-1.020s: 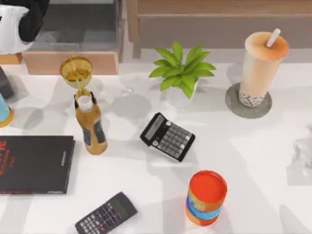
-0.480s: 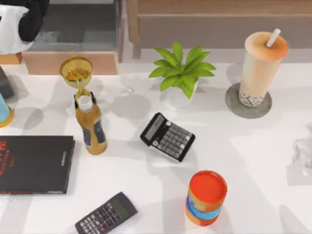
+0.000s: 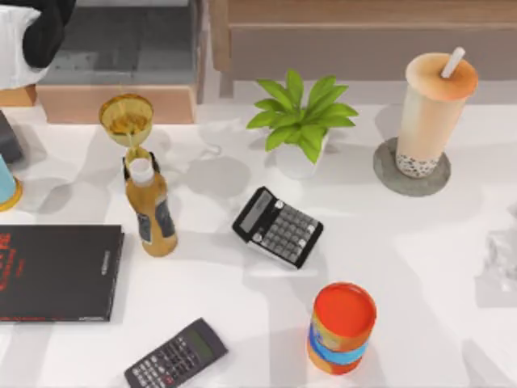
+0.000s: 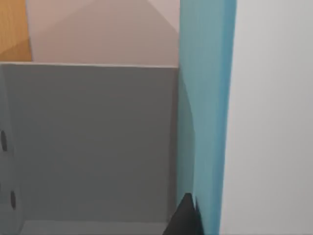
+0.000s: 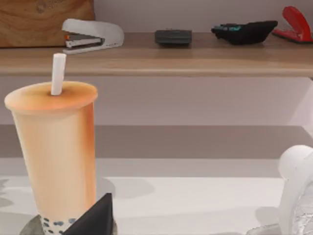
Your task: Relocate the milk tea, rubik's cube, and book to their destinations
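**Two arms at the white surface (image 3: 420,242), largest item first.**

**Grey compartment** (image 4: 88,147): an open box with a wooden front, at the far left of the top view. It lies directly ahead of the left tool (image 4: 188,220), and its grey back wall faces that tool's camera.

**Left arm** (image 3: 32,32): over the last second it has crept further toward the corner above the compartment. Nothing on the surface has shifted in that time. Judged from this, the book is being carried into its slot.

**The book** (image 4: 205,117): its light-blue cover stands upright and touches the left tool, with the grey wall on one side and a pale wall on the other. Whether the tool is clamped on it or merely beside it cannot be told.

**The milk tea** (image 3: 436,105): it stands upright on a round grey coaster (image 3: 388,174), in front of the right tool (image 5: 93,218) and below a wooden shelf (image 5: 195,54). In the top view the cup stands free, with nothing around it, and it has not moved in the last second. This leg of the task looks finished. Whether the right tool is wide or narrow cannot be told.

**Risk, as a judgement:** the book sits close to the compartment wall, so a skewed entry could catch an edge.
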Available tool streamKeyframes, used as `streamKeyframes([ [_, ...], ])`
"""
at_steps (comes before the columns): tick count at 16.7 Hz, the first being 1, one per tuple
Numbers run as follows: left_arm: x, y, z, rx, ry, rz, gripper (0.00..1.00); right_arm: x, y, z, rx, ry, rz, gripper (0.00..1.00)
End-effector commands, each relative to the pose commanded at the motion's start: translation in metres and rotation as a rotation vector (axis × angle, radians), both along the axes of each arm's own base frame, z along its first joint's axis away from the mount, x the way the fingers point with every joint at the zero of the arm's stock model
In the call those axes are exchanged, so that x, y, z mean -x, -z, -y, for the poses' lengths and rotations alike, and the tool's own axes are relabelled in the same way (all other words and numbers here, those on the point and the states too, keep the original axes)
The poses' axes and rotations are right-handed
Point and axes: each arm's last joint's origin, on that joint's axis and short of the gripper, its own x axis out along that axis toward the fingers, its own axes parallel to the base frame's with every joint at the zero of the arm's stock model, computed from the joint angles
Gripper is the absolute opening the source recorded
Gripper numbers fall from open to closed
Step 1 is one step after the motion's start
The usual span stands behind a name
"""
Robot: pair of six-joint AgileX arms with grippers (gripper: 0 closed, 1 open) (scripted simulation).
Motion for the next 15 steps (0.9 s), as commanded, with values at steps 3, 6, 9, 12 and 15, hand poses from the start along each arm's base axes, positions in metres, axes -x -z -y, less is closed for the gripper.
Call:
streamKeyframes([
  [3,-0.001,0.0,-0.001,-0.001,-0.003,0.001,0.0,0.0,0.0,0.0,0.0,0.0,0.0,1.0],
  [6,0.005,-0.007,0.002,-0.028,-0.004,0.012,0.0,0.0,0.0,0.0,0.0,0.0,0.0,1.0],
  [9,0.023,-0.041,0.001,-0.088,-0.008,0.084,0.0,0.0,0.0,0.0,0.0,0.0,0.0,1.0],
  [12,0.056,-0.078,-0.009,-0.19,-0.033,0.181,0.0,0.0,0.0,0.0,0.0,0.0,0.0,1.0],
  [15,0.102,-0.093,-0.019,-0.347,-0.055,0.241,0.0,0.0,0.0,0.0,0.0,0.0,0.0,1.0],
])
